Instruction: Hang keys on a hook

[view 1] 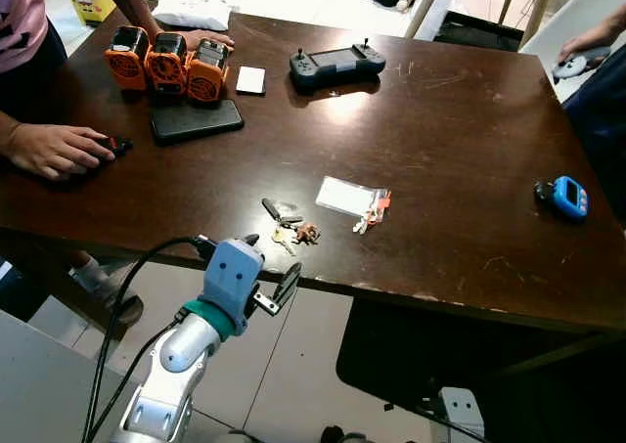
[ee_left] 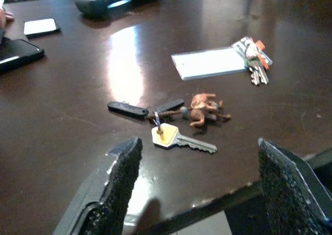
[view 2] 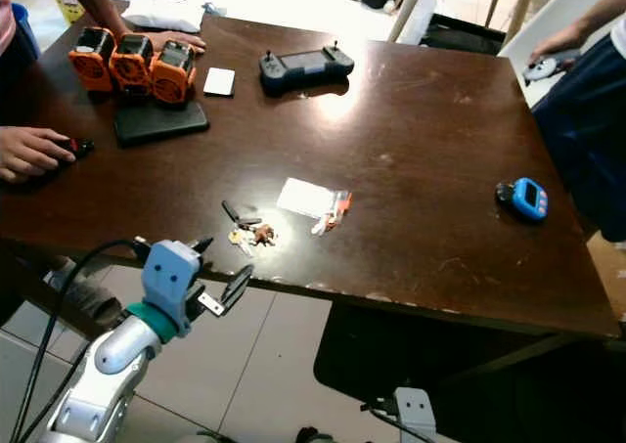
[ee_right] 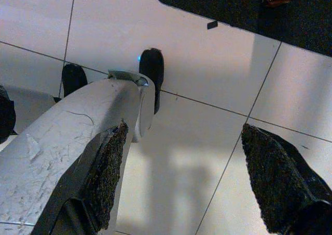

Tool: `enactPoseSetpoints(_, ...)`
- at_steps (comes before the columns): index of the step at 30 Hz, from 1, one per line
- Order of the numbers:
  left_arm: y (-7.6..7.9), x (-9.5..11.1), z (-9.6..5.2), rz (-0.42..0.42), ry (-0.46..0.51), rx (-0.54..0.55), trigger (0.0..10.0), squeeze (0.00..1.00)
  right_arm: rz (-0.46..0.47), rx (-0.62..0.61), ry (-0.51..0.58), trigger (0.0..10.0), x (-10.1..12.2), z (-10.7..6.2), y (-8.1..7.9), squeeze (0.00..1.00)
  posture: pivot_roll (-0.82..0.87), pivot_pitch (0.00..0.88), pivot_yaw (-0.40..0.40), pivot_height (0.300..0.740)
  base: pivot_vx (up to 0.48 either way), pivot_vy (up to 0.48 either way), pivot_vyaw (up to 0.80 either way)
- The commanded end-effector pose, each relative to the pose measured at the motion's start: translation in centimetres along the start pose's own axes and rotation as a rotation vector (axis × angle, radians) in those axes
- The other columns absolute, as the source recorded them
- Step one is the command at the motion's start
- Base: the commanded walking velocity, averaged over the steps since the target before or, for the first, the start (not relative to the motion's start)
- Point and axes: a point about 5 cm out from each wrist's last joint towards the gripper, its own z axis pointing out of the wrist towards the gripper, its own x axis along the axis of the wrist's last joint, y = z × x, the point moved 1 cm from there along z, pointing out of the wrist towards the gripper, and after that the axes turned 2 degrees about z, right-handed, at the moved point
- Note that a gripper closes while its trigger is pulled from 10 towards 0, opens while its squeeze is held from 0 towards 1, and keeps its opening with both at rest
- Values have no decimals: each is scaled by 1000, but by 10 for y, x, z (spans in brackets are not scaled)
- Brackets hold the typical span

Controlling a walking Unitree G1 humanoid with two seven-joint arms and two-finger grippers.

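At the table's near edge, the left gripper (view 1: pixel 268 270) hovered with rough black fingers (ee_left: pixel 120 183) spread wide, empty; just beyond lay the keys (ee_left: pixel 167 122), one brass-headed with a brown figurine; the dark table (view 1: pixel 460 150) shone glossy; the right gripper (ee_right: pixel 181 178) gaped, empty, over pale tiles (ee_right: pixel 207 69).

On the table (view 1: pixel 440 159): three orange battery packs (view 1: pixel 167 62) in a row, one black phone (view 1: pixel 196 120) just in front of them, one white card (view 1: pixel 250 79) beside them, one black controller (view 1: pixel 336 66). Two key bunches: one with a brown charm (view 1: pixel 287 225), one by a clear badge holder (view 1: pixel 363 203). One blue gadget (view 1: pixel 568 197). One white bag (view 1: pixel 192 11).
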Motion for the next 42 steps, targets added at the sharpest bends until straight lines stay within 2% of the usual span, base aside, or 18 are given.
enactPoseSetpoints(1,5,-7,0,-15,-32,-20,10000,0,4,-6,-27,10000,-9,-1,1,0,160,87,13,740,0,0,0)
enactPoseSetpoints(11,12,-8,5,-30,-34,-43,10000,0,-3,-3,-31,10000,-11,-1,0,0,156,83,10,740,0,-378,0)
enactPoseSetpoints(16,7,-4,12,11,-6,10,10000,0,-6,-3,-30,10000,-11,-2,1,0,151,82,10,740,0,0,0)
enactPoseSetpoints(20,4,-2,14,14,1,35,10000,0,-6,-2,-29,10000,-10,-2,1,0,147,81,10,740,0,0,0)
enactPoseSetpoints(33,-15,13,24,44,63,213,10000,0,-6,0,-33,10000,-13,-2,1,0,145,103,9,740,0,0,0)
enactPoseSetpoints(36,-36,17,25,71,64,324,10000,0,-8,2,-37,10000,-15,-2,1,0,137,114,13,740,0,0,0)
enactPoseSetpoints(42,-47,11,21,70,34,345,10000,0,-8,0,-42,10000,-18,-3,2,0,136,120,14,740,0,0,0)
